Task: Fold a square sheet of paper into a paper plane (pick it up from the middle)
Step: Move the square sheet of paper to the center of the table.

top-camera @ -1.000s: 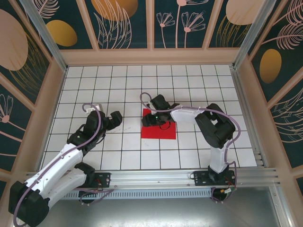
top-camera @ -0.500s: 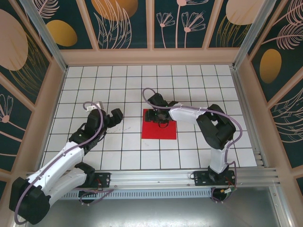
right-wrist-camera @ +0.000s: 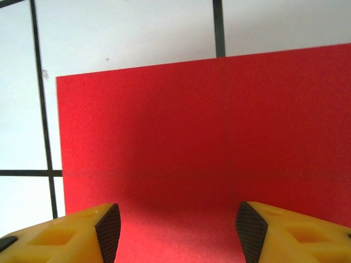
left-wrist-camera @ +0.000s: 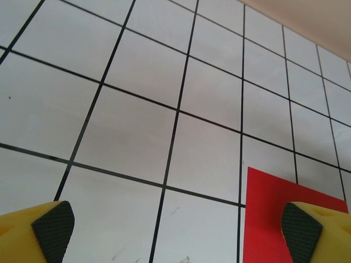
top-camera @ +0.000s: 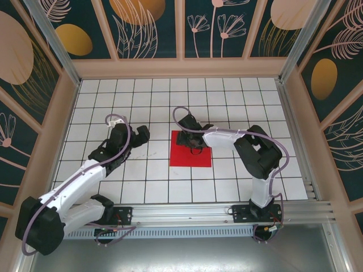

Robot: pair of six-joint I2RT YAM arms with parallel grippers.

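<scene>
The square sheet of paper [top-camera: 191, 157] lies flat and bright red on the gridded table, near the middle. My right gripper [top-camera: 190, 140] hovers low over the sheet's far half. In the right wrist view the red sheet [right-wrist-camera: 208, 126] spreads under and beyond the right gripper [right-wrist-camera: 178, 230], whose jaws stand open with nothing pinched between them. My left gripper [top-camera: 142, 136] is about one tile to the left of the sheet, wide open. The left wrist view puts the left gripper [left-wrist-camera: 175, 233] over bare tiles, with the sheet's corner [left-wrist-camera: 269, 208] by its right fingertip [left-wrist-camera: 300, 233].
White tiles with black grid lines cover the table [top-camera: 238, 102]. A beige rim [top-camera: 181, 69] and patterned walls close it in at the back and both sides. A metal rail [top-camera: 187, 212] runs along the near edge by the arm bases.
My left arm has reached slightly forward. My right gripper has turned and settled over the sheet's far half, its jaws a little wider.
</scene>
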